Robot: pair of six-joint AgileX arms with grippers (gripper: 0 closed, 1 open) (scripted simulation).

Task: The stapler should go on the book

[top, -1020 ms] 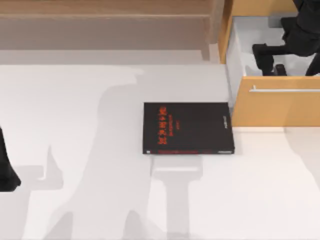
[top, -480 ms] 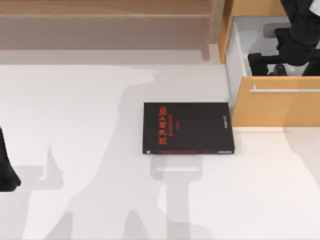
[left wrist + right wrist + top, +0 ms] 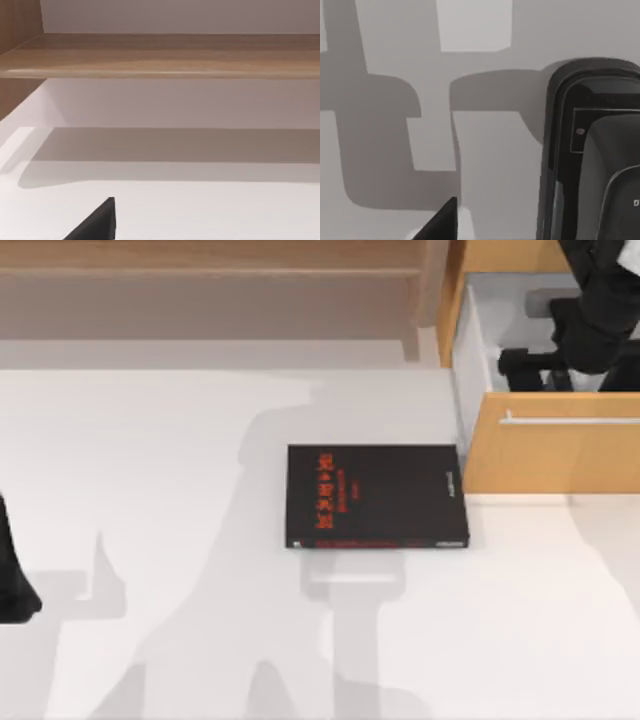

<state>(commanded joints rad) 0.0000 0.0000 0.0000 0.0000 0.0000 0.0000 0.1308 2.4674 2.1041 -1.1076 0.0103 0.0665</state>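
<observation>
The book (image 3: 375, 497), flat and black with red lettering, lies at the middle of the table beside the drawer front. My right gripper (image 3: 538, 370) reaches down into the open drawer (image 3: 470, 350) at the back right and stands open. In the right wrist view the stapler (image 3: 570, 150), black with a grey part, lies on the drawer floor just beside one of my fingertips (image 3: 442, 222), and nothing is held. My left gripper (image 3: 12, 585) is parked at the table's left edge, and one of its fingertips (image 3: 97, 225) hangs over bare table.
The drawer's wooden front (image 3: 560, 455) with a metal handle (image 3: 570, 421) juts onto the table, touching the book's right side. A wooden shelf (image 3: 210, 290) runs along the back. White table spreads to the left and in front of the book.
My right gripper has moved a little deeper into the drawer, toward its front panel. The book and the left arm have not moved.
</observation>
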